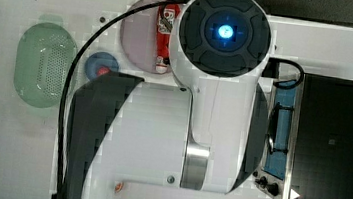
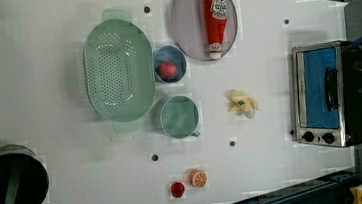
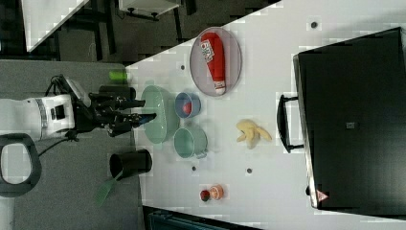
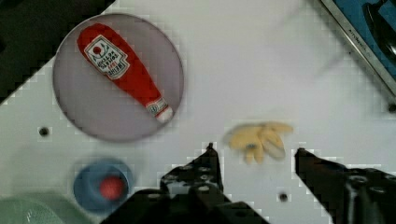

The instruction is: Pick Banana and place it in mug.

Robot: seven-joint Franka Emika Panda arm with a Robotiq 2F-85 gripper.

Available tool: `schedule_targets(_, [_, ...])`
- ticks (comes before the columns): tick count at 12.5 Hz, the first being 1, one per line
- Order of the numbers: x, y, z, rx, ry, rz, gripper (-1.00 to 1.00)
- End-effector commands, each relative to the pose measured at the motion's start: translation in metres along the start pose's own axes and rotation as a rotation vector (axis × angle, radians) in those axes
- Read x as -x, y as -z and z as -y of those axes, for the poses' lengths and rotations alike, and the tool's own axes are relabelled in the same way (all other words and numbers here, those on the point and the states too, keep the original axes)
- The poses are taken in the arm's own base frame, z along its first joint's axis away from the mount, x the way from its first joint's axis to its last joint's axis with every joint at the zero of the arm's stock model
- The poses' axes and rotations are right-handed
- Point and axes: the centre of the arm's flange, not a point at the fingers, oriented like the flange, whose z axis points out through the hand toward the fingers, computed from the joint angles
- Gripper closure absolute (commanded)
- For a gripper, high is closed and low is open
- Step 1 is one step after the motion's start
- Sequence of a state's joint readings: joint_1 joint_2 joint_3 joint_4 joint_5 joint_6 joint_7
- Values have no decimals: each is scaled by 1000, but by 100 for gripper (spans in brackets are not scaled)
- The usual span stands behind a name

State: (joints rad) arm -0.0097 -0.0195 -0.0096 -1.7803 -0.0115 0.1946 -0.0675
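Observation:
The banana (image 2: 242,103) lies on the white table between the mug and the toaster oven; it is pale yellow, in chunky curved segments (image 3: 252,132). The pale green mug (image 2: 179,116) stands upright with nothing in it, its stubby handle toward the left view's bottom right, beside the colander (image 3: 190,142). My gripper (image 3: 143,109) is open and holds nothing. It hangs well above the table. In the wrist view the banana (image 4: 259,139) sits just beyond the gap between the two black fingers of the gripper (image 4: 254,150).
A green perforated colander (image 2: 119,70) touches the mug's side. A blue bowl (image 2: 177,57) holds a red ball. A ketchup bottle (image 2: 216,18) lies on a grey plate (image 2: 186,16). The toaster oven (image 2: 329,95), an orange slice (image 2: 198,177) and a black pot (image 2: 8,181) stand around.

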Motion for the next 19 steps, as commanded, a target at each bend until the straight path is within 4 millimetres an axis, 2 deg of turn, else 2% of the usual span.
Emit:
schedule_targets(1, [47,67,-68,7,-146,23,-60])
schedule_targets(3, [47,52,-67,26,-144,43,-100])
schedule_targets(7, [41,-12,-59,61,-43,85,-100])
schedule_targets(13, [35,-140,-47,78,364,152,-100])
schedule_targets(16, [40,-205,-48,82,574,200,-100])
schedule_targets(19, [41,-259,-50,53,733,169,-100])
